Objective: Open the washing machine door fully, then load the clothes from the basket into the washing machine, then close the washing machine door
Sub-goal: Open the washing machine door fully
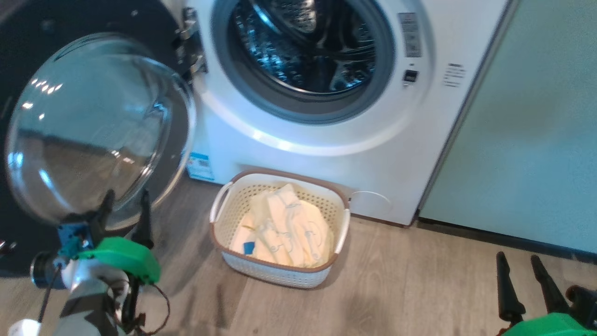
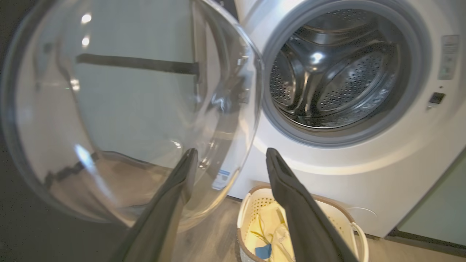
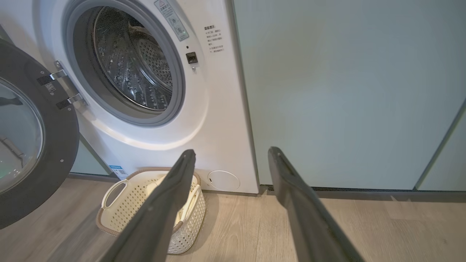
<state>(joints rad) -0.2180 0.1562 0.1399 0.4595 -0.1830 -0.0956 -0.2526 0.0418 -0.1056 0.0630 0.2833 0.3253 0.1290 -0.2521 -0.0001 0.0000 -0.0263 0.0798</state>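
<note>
Washing machine door point(image 1: 93, 126) stands open, glass bowl just above the left pincer point(image 1: 125, 205) — fingers apart, empty — clothes point(image 1: 284, 226) in basket point(image 1: 275, 275) on floor point(image 1: 396, 289) rightward; right pincer point(image 1: 517, 263) apart too.

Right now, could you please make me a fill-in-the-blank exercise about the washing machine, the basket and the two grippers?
1. The washing machine door is swung ____.
2. The clothes lie in the ____.
3. The drum of the washing machine is ____.
4. The left gripper and the right gripper hold ____.
Answers: open; basket; empty; nothing.
</note>
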